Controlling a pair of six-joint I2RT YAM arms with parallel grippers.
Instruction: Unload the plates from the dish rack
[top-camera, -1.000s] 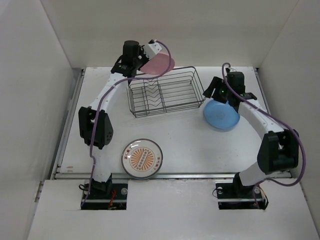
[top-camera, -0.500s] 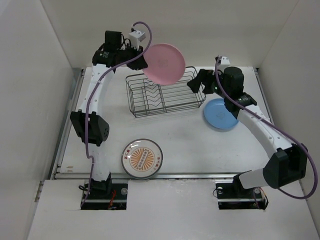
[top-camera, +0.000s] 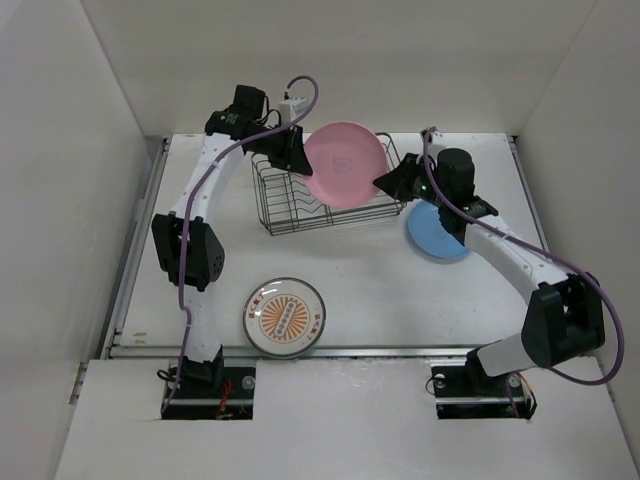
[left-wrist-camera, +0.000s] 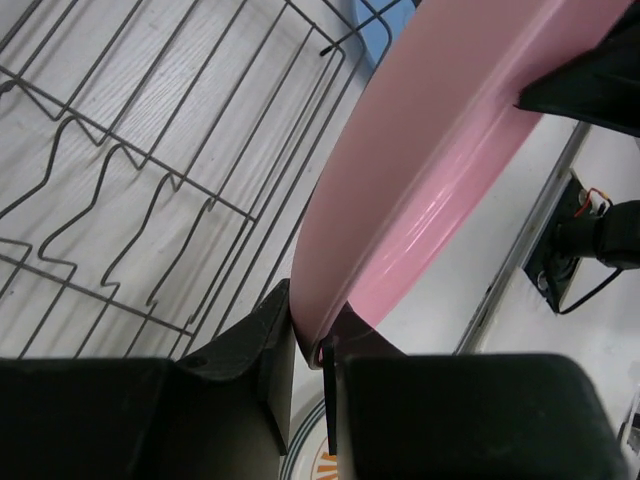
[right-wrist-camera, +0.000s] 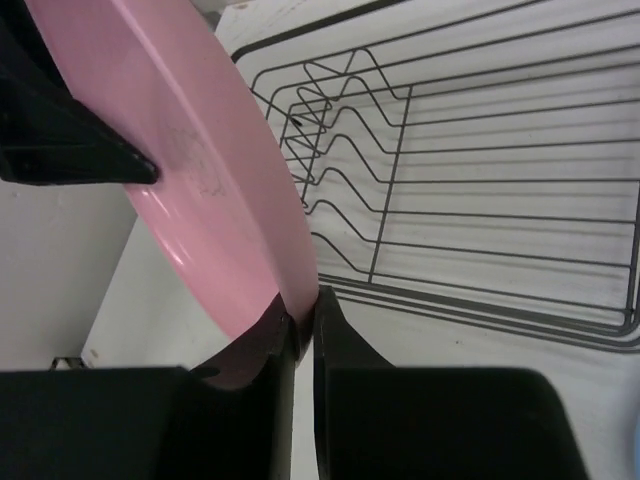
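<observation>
Orange and white, the sunburst plate (top-camera: 285, 317) lies flat on the table (top-camera: 370, 290) nearest the arm bases. Farther back and to the right, the blue plate (top-camera: 430, 242) also lies flat, just beside the rack's right end and partly under the right arm. The rack (top-camera: 300, 205) sits behind them towards the far side, and we see no plate among its wire dividers.

Above the rack's right half hangs the pink plate (top-camera: 345, 165), tilted and clear of the wires. Both arms have it. The left gripper (left-wrist-camera: 312, 345) is clamped tight on its left rim, and the right gripper (right-wrist-camera: 305, 320) is pinched on the opposite rim, its fingers nearly together with the plate's edge between them.

We judge this to be a handover in mid-air, with the last plate out of the rack and passing from left arm to right. Next, we think the left gripper must let go cleanly while the right keeps a firm pinch, since a thin rim grip on a tilted plate could slip. Then the right arm can carry the plate to a bare part of the table and lay it down.

We count three plates: one sunburst, one blue, one pink. There is one rack, and two grippers, both on the pink plate.
</observation>
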